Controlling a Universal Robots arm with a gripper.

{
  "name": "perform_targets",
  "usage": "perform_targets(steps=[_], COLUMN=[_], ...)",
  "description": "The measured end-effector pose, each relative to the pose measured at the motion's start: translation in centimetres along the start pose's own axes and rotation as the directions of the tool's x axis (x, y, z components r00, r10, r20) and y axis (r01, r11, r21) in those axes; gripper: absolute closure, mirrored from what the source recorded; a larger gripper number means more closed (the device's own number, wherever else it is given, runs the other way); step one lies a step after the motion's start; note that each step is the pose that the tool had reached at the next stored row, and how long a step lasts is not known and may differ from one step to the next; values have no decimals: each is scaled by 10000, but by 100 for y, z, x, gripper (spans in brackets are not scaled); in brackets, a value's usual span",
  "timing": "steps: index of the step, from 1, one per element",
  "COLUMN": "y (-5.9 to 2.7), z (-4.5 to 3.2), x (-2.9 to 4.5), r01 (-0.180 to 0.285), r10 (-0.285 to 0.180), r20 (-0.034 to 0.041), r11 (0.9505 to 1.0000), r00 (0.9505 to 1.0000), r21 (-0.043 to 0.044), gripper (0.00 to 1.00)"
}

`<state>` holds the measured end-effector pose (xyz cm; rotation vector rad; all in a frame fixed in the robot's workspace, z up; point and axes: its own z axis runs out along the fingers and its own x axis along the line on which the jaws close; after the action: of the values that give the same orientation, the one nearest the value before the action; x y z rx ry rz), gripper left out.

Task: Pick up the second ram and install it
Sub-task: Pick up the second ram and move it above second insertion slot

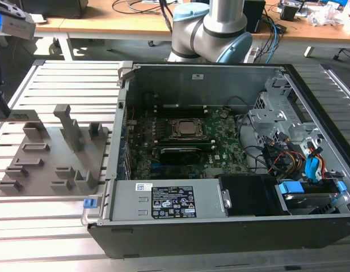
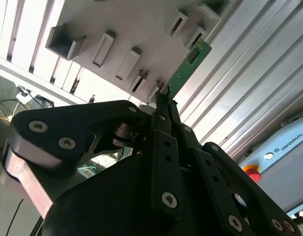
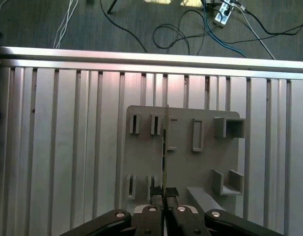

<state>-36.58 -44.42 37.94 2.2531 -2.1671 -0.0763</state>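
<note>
In both wrist views my gripper (image 2: 163, 101) (image 3: 164, 191) is shut on the second ram (image 2: 186, 70), a thin green stick that sticks out beyond the fingertips. The first wrist view shows the ram (image 3: 165, 147) edge-on as a thin line, held above the grey holder tray (image 3: 183, 162) and apart from its slots. In the exterior view the tray (image 1: 50, 153) lies on the slatted table at the exterior view's left, and the open computer case (image 1: 220, 147) with the green motherboard (image 1: 220, 144) lies to its right.
The tray carries several upright blocks and empty slots (image 3: 196, 134). The arm's base (image 1: 211, 28) stands behind the case. Cables and drive bays (image 1: 299, 158) fill the case's side at the exterior view's right. Cables lie on the floor (image 3: 190, 24) beyond the table's edge.
</note>
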Motion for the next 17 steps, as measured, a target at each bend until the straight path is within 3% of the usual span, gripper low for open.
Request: perform_targets(steps=[4,10,15,17], y=[10,16,26,26], z=[-216,-364,-574,-577], x=[-5,-9,-14,-15], r01=[0,0,0,0], r10=[0,0,0,0], r20=[-1,0,0,0], r11=[10000,10000,10000,10000], r00=[10000,10000,10000,10000], r21=[-1,-1,-1,-1], gripper=[86,86,86,86])
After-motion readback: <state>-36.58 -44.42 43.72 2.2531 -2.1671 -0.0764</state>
